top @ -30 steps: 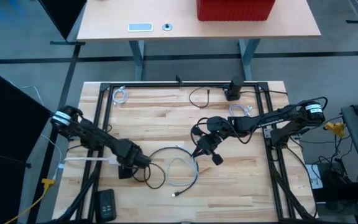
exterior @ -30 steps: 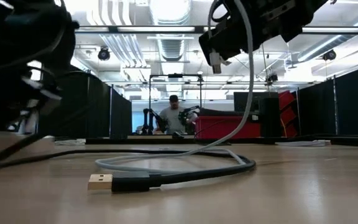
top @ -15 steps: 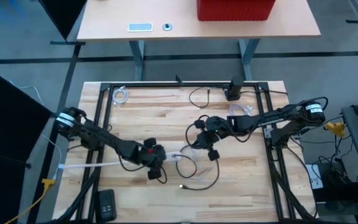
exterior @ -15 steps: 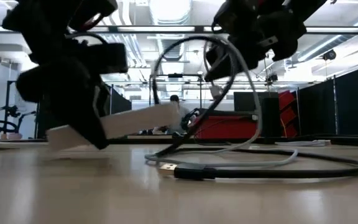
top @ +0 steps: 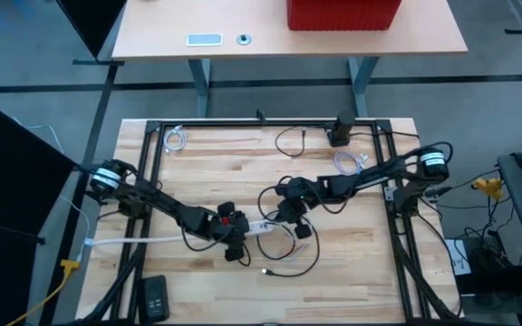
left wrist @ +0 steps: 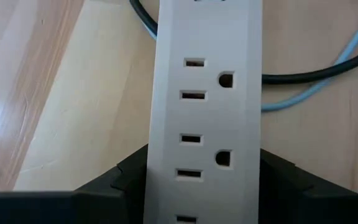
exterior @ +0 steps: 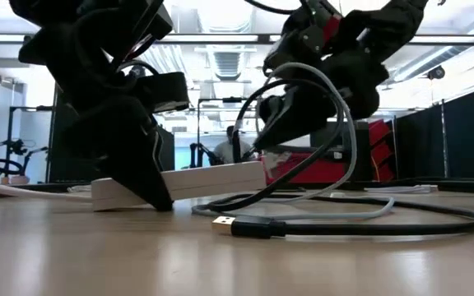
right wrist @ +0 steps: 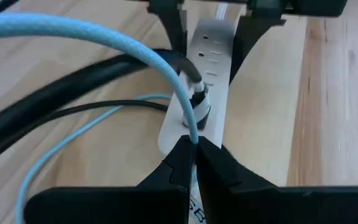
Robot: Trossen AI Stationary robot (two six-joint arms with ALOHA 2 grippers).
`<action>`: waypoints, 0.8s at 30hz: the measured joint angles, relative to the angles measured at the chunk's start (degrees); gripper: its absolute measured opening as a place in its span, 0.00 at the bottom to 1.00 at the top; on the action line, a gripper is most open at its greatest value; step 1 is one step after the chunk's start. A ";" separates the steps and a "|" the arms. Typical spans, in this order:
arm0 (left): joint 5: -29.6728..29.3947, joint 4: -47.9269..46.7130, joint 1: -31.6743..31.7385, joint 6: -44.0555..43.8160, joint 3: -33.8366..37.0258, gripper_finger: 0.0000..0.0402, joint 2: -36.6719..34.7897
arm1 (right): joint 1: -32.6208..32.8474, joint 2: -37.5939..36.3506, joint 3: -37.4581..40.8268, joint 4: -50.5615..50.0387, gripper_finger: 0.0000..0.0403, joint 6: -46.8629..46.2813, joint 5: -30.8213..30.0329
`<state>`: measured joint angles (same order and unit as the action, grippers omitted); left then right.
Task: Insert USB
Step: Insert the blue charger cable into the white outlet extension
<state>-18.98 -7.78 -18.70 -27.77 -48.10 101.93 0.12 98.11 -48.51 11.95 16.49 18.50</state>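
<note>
My left gripper (top: 236, 234) is shut on a white power strip (top: 261, 226) near the table's middle, and the strip's outlet face (left wrist: 205, 93) shows between its fingers. My right gripper (top: 290, 217) is shut on a light blue cable (right wrist: 73, 31) near its pale plug. A black cable's plug stands at the strip's free end (right wrist: 188, 127); whether it sits in a port, I cannot tell. In the low view both grippers meet over the strip (exterior: 196, 179). My left gripper pinches the strip's two long sides (left wrist: 160, 171) between its fingers (left wrist: 120, 180). The fingers slant down from the table's left and lie across the strip. The strip lies low over the table, outlets up. My right gripper pinches the blue cable (right wrist: 193, 140) between its shut fingertips, a short way from its plug. The fingers slant down from the table's right, along the strip. The plug hangs behind the fingertips, off the strip's outlets, and the cable arches back over the gripper.
A black cable loops on the table in front of the strip, its bare USB plug (exterior: 225, 224) lying free (top: 265, 270). A black device (top: 155, 296) lies at the near left. Coiled cables (top: 178, 139) (top: 347, 161) and a black block (top: 338, 129) sit at the far side, inside a metal frame (top: 152, 158).
My left gripper has carried the strip toward the table's right, keeping it low over the table. My right gripper has sunk and edged left, bringing the blue cable close to the strip's end. The black cable loop has been dragged to the right.
</note>
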 joint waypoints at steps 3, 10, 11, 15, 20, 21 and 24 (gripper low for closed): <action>-0.02 -0.08 0.03 -0.36 0.02 0.49 0.00 | 0.01 0.42 -0.02 0.61 0.00 0.45 0.04; -0.33 0.43 0.35 0.41 -0.41 0.49 -0.15 | 0.22 2.93 -0.06 2.15 0.00 1.07 0.31; -0.59 0.33 0.35 0.52 -0.53 0.49 -0.29 | 0.22 3.43 -0.06 2.61 0.00 1.07 0.46; -0.83 0.23 0.35 1.15 -0.51 0.49 -1.02 | 0.22 5.37 -0.06 4.27 0.00 0.78 0.97; -0.94 -0.24 0.35 1.18 -0.50 0.49 -1.47 | 0.20 6.34 -0.10 4.54 0.00 0.45 0.70; -1.01 -0.28 0.35 1.09 -0.50 0.49 -1.56 | 0.22 6.53 -0.11 4.53 0.00 0.19 0.50; -1.07 -0.72 0.35 0.49 -0.50 0.49 -1.80 | 0.24 7.18 -0.15 4.57 0.00 -0.31 0.31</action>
<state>-20.05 -8.50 -18.35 -27.27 -48.60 100.13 0.36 105.29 -48.66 16.51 16.19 18.81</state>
